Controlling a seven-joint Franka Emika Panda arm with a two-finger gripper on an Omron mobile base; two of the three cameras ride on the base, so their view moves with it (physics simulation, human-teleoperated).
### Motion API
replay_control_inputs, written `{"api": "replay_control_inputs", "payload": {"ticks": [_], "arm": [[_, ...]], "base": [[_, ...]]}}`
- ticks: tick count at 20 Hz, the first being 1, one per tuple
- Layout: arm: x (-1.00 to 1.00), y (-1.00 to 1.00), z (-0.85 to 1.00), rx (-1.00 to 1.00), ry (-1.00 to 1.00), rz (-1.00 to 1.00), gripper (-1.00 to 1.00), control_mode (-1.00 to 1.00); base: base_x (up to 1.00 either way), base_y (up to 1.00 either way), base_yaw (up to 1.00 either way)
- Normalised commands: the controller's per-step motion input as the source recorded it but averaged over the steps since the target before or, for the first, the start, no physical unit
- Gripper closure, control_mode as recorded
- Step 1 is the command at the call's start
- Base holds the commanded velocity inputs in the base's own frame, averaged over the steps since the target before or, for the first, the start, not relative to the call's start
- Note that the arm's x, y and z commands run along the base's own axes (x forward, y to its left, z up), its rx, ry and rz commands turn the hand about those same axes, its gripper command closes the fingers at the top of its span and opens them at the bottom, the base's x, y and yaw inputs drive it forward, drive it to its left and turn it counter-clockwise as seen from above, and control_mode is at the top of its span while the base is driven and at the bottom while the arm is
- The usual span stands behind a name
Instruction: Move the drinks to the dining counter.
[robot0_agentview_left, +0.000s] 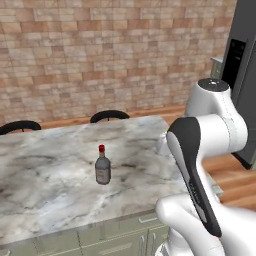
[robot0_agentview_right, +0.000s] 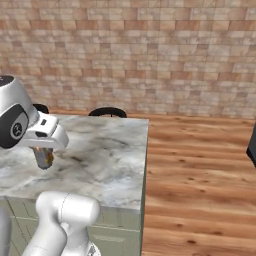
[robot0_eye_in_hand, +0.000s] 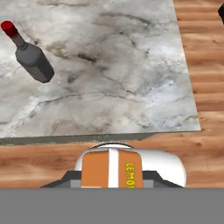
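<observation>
While the bottle (robot0_agentview_left: 103, 168) with its red cap stands upright on the marble top of the dining counter (robot0_agentview_left: 45, 170), roughly mid-surface and back from the near edge, the gripper (robot0_eye_in_hand: 112, 181) is closed around the orange can (robot0_eye_in_hand: 112, 169), which sits between the fingers in the hand view. From the right base view the gripper hangs over the counter near its left part, with a bit of orange visible between the fingers (robot0_agentview_right: 39, 156). Two black stools (robot0_agentview_left: 109, 115) stand along the far side by the brick wall (robot0_agentview_left: 100, 50).
</observation>
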Motion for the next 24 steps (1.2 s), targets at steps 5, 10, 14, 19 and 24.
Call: {"api": "replay_control_inputs", "payload": {"ticks": [5, 10, 14, 19, 24], "arm": [[0.2, 0.06, -0.1, 0.0, 0.0, 0.0, 1.0, -1.0], [0.23, 0.05, -0.11, 0.0, 0.0, 0.0, 1.0, -1.0], [0.26, 0.03, -0.14, 0.0, 0.0, 0.0, 1.0, -1.0], [0.23, 0.05, -0.12, 0.0, 0.0, 0.0, 1.0, -1.0], [0.23, 0.06, -0.19, 0.0, 0.0, 0.0, 1.0, -1.0]], "base": [[0.0, 0.0, 0.0], [0.0, 0.0, 0.0], [0.0, 0.0, 0.0], [0.0, 0.0, 0.0], [0.0, 0.0, 0.0]]}}
